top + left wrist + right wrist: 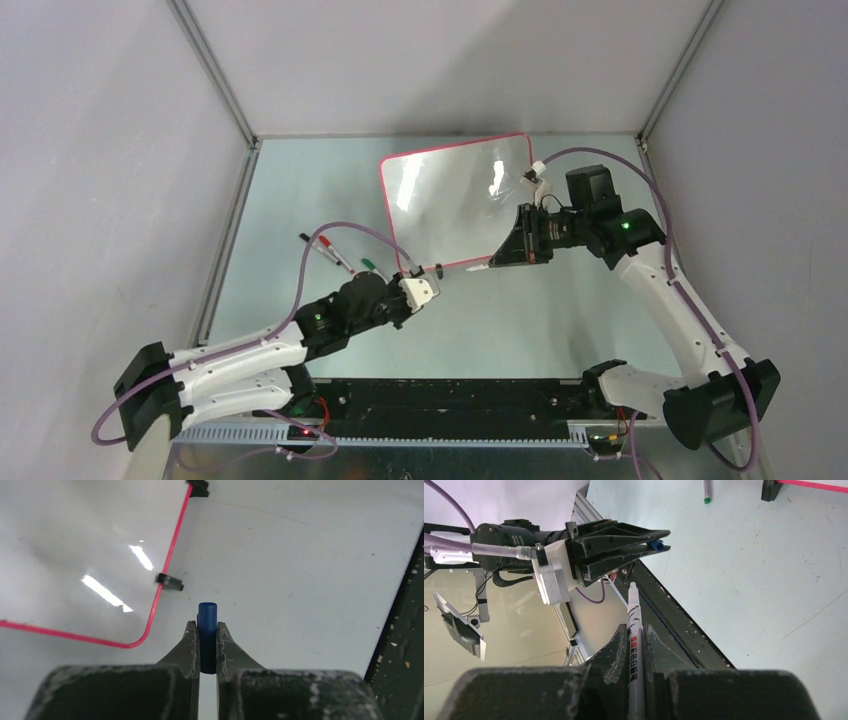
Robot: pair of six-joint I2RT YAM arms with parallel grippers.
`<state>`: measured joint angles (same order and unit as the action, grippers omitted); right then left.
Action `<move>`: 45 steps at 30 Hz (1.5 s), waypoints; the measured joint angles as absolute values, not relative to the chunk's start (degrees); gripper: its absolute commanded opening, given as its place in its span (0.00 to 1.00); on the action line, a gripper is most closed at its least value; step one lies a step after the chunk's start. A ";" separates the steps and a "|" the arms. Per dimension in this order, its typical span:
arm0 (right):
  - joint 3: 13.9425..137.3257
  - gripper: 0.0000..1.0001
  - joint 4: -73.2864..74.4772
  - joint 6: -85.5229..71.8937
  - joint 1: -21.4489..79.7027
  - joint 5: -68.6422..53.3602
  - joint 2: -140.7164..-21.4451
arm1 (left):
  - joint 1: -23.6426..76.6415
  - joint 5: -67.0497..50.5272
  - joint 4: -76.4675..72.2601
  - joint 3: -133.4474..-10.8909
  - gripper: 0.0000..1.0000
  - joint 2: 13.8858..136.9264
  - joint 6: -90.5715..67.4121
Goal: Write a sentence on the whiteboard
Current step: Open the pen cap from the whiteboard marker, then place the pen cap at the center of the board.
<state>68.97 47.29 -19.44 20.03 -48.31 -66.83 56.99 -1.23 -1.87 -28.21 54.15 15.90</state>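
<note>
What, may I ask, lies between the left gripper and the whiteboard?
In the left wrist view only bare table separates the left gripper, shut on a blue cap, from the red-framed whiteboard.

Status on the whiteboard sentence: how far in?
Done: the marker looks uncapped. The left gripper is shut on the blue cap and the right gripper is shut on the marker.
In hand: the marker tip points toward the left gripper, off the whiteboard.
Left: all the writing. The board shows only glare, no lettering.
</note>
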 measured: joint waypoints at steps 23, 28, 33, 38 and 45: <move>59.00 0.00 39.97 -29.23 23.27 -0.80 -45.19 | 34.50 37.95 40.14 -47.81 0.00 75.61 -51.29; 57.21 0.00 40.03 -29.30 24.32 5.89 -44.29 | 33.95 38.37 45.23 -47.68 0.00 79.07 -56.90; 56.03 0.00 40.01 -28.16 24.32 7.27 -43.53 | 31.33 34.79 41.80 -44.86 0.05 77.71 -57.60; 54.41 0.00 39.90 -26.65 24.32 5.96 -40.25 | 26.74 27.99 36.69 -39.62 0.05 77.03 -57.47; 53.47 0.00 38.17 -25.47 24.32 3.31 -36.95 | 21.65 20.91 30.98 -36.97 0.58 77.19 -55.70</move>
